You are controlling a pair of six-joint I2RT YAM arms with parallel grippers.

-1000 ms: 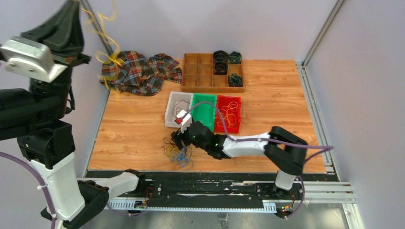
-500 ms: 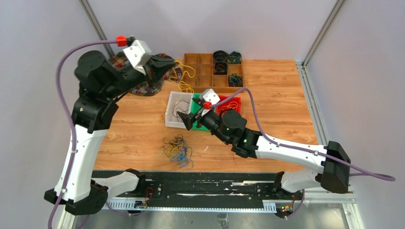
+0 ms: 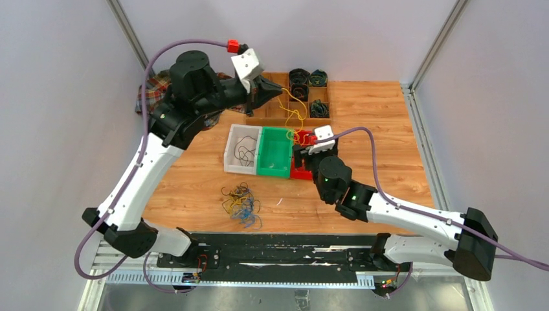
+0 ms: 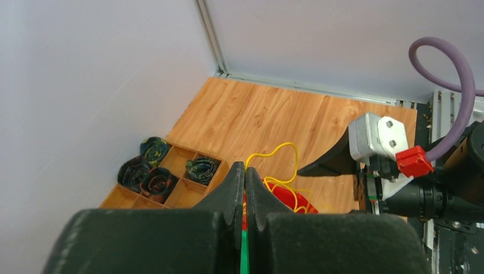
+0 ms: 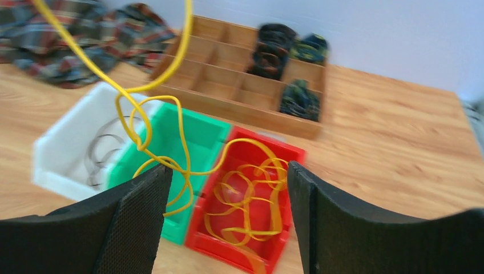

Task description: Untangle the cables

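Evidently we held our left claw clenched on a thin yellow wiry cable, high enough that its loops dangled below toward the red plastic bin; our right claw gaped beside them, the tangled multicoloured cable clump lying to its left

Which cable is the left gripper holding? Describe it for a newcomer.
On the wooden table, find the red bin, rightmost of three plastic bins. Over it dangles a thin yellow cable, pinched in the shut left gripper. Unlike the yellow cables lying in that bin, it hangs in the air.
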